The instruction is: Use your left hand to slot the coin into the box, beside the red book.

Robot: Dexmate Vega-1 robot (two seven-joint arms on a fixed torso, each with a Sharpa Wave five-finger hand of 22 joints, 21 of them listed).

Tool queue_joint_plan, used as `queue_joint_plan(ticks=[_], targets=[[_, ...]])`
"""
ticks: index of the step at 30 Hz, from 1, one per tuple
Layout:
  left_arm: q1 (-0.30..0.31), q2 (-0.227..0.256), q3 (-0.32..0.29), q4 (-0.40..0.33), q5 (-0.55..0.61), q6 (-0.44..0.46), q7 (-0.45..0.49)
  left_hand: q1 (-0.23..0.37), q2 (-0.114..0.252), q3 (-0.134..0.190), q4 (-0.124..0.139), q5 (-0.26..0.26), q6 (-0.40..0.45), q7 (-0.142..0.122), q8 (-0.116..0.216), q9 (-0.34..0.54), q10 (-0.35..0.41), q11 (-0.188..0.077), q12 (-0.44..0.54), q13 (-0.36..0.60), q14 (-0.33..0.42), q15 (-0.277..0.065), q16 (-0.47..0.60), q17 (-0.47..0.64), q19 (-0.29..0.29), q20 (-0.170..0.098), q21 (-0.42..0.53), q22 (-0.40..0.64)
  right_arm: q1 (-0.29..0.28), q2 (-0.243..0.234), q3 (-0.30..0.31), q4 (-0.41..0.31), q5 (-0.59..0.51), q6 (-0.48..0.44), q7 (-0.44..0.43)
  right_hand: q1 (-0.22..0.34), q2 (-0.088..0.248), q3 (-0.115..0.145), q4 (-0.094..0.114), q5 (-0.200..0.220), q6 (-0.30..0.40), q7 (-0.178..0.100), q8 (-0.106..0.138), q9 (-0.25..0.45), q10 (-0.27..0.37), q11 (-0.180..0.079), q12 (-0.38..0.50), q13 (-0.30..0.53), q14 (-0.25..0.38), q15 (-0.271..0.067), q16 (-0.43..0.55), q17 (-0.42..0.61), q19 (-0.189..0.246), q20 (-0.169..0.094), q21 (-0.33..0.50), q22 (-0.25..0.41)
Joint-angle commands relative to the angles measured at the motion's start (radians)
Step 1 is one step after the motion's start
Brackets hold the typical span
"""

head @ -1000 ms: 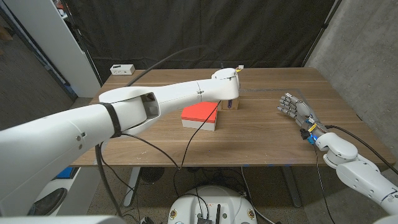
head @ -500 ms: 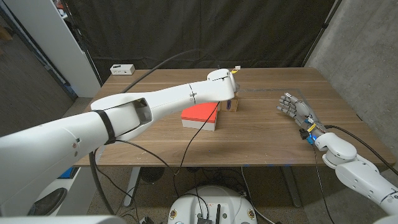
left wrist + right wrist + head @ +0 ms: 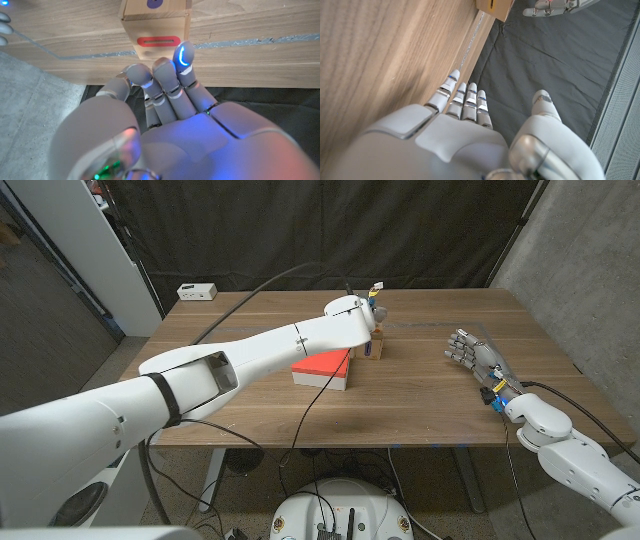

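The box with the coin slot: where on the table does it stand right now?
In the head view the box stands near the table's middle, towards the far edge, just right of the red book, with the left hand above it.

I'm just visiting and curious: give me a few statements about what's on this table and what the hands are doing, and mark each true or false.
1. The red book lies beside the small box. True.
2. The left hand is above the box. True.
3. The box's slot is outlined in green. False: it is outlined in red.
4. The right hand grips the book. False: it holds nothing, fingers apart, far from the book.
5. A white device sits at the table's far corner. True.
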Motion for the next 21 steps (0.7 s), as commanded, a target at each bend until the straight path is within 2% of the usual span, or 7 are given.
queue_joint_plan(ticks=[1,4,10,14,17,18,21], targets=[[0.167,0.088,-0.143,-0.15,0.025,-0.088,0.143,-0.006,0.005,-0.009,-0.006,-0.002,0.023,-0.001,0.0,-0.002,-0.054,-0.002,-0.062,-0.065,-0.066,-0.001,-0.091,-0.112,-0.053,-0.065,-0.051,-0.101,0.002,0.008,-0.006,-0.018,-0.012,-0.003,-0.016,0.004,0.002,0.0,-0.004,0.002,0.006,-0.006,0.0,0.006,0.003,0.0,0.002,0.005,0.011,-0.005,0.001,0.005,0.008,0.003,0.005,0.004],[0.232,0.116,-0.196,-0.195,0.029,-0.128,0.189,0.002,0.006,-0.035,-0.006,-0.003,0.032,0.001,0.001,-0.001,-0.103,0.031,-0.109,-0.122,-0.107,-0.002,-0.17,-0.244,-0.077,-0.059,-0.068,-0.172,0.007,0.012,-0.01,-0.026,-0.017,-0.007,-0.025,0.004,0.002,0.0,-0.004,0.002,0.007,-0.005,0.0,0.006,0.004,0.001,0.002,0.005,0.011,-0.006,0.001,0.005,0.009,0.004,0.005,0.004],[0.348,0.171,-0.29,-0.267,0.036,-0.241,0.257,-0.02,0.041,-0.042,0.008,0.005,0.024,0.003,-0.001,0.001,-0.211,0.094,-0.223,-0.241,-0.242,-0.005,-0.273,-0.373,-0.204,-0.015,-0.14,-0.296,0.015,0.02,-0.022,-0.045,-0.038,-0.013,-0.049,0.004,0.001,0.0,-0.004,0.002,0.009,-0.004,0.001,0.006,0.004,0.002,0.002,0.005,0.011,-0.006,0.001,0.005,0.009,0.003,0.005,0.004],[0.423,0.219,-0.358,-0.29,-0.002,-0.387,0.242,-0.117,0.061,-0.007,0.024,0.018,-0.008,-0.002,0.017,-0.006,-0.377,0.125,-0.377,-0.313,-0.407,0.068,-0.439,-0.509,-0.354,0.054,-0.204,-0.382,0.018,0.031,-0.03,-0.06,-0.052,-0.016,-0.072,0.004,0.001,0.0,-0.004,0.002,0.008,-0.004,0.001,0.006,0.006,0.001,0.002,0.005,0.01,-0.007,0.001,0.005,0.009,0.002,0.005,0.004],[0.478,0.25,-0.405,-0.307,-0.031,-0.472,0.23,-0.161,0.059,0.021,0.019,0.023,-0.029,-0.007,0.021,-0.014,-0.469,0.145,-0.461,-0.34,-0.518,0.089,-0.525,-0.554,-0.434,0.08,-0.235,-0.402,0.022,0.04,-0.037,-0.07,-0.065,-0.02,-0.093,0.004,0.001,0.0,-0.004,0.002,0.01,-0.004,0.001,0.006,0.004,0.001,0.002,0.005,0.011,-0.006,0.001,0.005,0.009,0.002,0.005,0.004],[0.501,0.258,-0.425,-0.309,-0.044,-0.511,0.229,-0.18,0.057,0.032,0.016,0.024,-0.04,-0.011,0.023,-0.017,-0.523,0.168,-0.504,-0.354,-0.581,0.103,-0.57,-0.572,-0.487,0.098,-0.255,-0.406,0.024,0.044,-0.04,-0.072,-0.07,-0.02,-0.1,0.004,0.001,0.0,-0.004,0.002,0.009,-0.005,0.001,0.006,0.004,0.001,0.002,0.005,0.01,-0.007,0.001,0.005,0.009,0.001,0.005,0.004],[0.557,0.287,-0.469,-0.318,-0.071,-0.598,0.221,-0.21,0.054,0.043,0.017,0.022,-0.05,-0.018,0.026,-0.022,-0.599,0.187,-0.56,-0.372,-0.644,0.12,-0.625,-0.59,-0.539,0.115,-0.278,-0.41,0.028,0.057,-0.048,-0.077,-0.082,-0.021,-0.12,0.004,0.002,0.0,-0.004,0.002,0.036,-0.004,0.011,0.007,0.005,0.0,0.002,0.005,0.01,-0.007,0.001,0.006,0.009,-0.001,0.005,0.004]])
